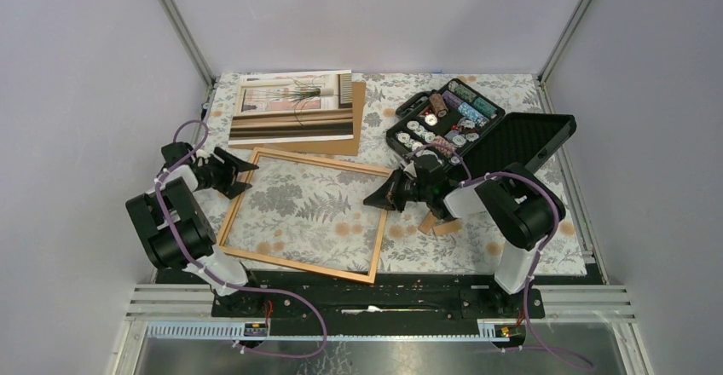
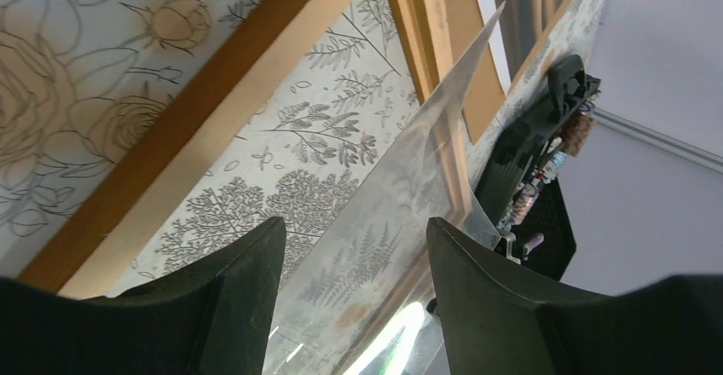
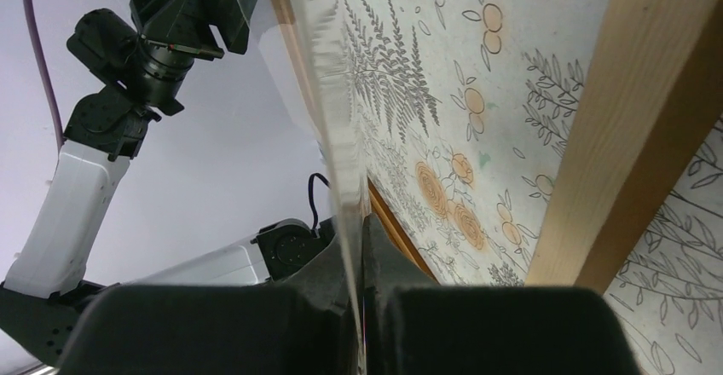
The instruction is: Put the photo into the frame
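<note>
Your right gripper is clenching the edge of a clear, thin plastic sheet at 3 o'clock of the thin orange-tan wooden picture frame, which is lying at the table's front left. Your left gripper is hanging released at the frame's 10 o'clock corner. The large plant-by-window paper print is resting on a brown backing board at the frame's 12 o'clock.

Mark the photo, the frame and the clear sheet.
photo (image 1: 294, 106), top view, middle of the print.
frame (image 1: 294, 263), top view, near rail.
clear sheet (image 2: 401, 204), left wrist view, middle of its visible face.
</note>
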Controlling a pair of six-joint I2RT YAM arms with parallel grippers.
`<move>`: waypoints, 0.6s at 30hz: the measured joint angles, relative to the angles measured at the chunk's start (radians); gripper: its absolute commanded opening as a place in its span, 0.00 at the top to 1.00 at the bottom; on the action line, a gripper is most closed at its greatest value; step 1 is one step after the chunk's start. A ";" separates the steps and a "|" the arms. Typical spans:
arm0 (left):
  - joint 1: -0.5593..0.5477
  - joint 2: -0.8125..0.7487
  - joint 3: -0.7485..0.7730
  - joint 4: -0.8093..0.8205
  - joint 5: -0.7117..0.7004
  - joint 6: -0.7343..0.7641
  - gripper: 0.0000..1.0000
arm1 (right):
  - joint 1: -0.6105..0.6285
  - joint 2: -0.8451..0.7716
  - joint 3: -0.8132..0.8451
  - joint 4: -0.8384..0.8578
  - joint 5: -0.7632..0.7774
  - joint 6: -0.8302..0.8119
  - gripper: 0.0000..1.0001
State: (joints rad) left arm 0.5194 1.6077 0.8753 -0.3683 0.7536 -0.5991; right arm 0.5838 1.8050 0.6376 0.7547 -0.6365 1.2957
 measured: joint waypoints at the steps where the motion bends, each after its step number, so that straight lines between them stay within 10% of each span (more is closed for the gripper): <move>1: 0.002 0.000 0.000 -0.001 -0.008 0.002 0.34 | 0.004 0.006 0.000 0.001 0.002 0.003 1.00; 18: 0.023 0.042 0.000 0.006 -0.097 0.024 0.34 | 0.039 0.081 0.022 0.055 0.036 0.033 1.00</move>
State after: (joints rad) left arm 0.5426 1.6497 0.8753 -0.3622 0.6563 -0.5751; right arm 0.6228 1.8862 0.6594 0.8097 -0.6006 1.3285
